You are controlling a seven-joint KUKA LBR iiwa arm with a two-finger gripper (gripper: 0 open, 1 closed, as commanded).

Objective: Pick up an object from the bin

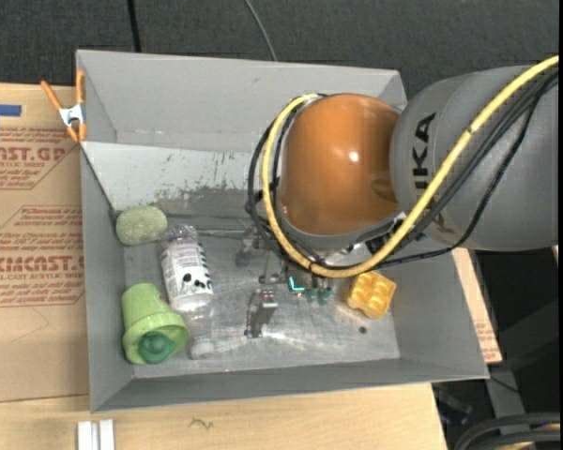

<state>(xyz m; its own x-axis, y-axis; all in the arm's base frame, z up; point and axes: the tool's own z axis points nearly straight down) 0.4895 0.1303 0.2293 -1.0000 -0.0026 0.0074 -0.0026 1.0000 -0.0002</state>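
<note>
Hanging low over the middle of the bin [169,162], the gripper [257,284] sits under the arm's orange cover [333,162]; whether it is open or closed cannot be told. Nearest it are a clear bottle [187,275] lying just to its left and a yellow block [371,293] to its right. A green cup [150,324] and a pale green sponge [142,224] lie by the left wall.

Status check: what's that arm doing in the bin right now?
Gripper low over middle of bin. Clear bottle nearest, on view's left; yellow block on view's right. Small teal-green pieces in between.
</note>
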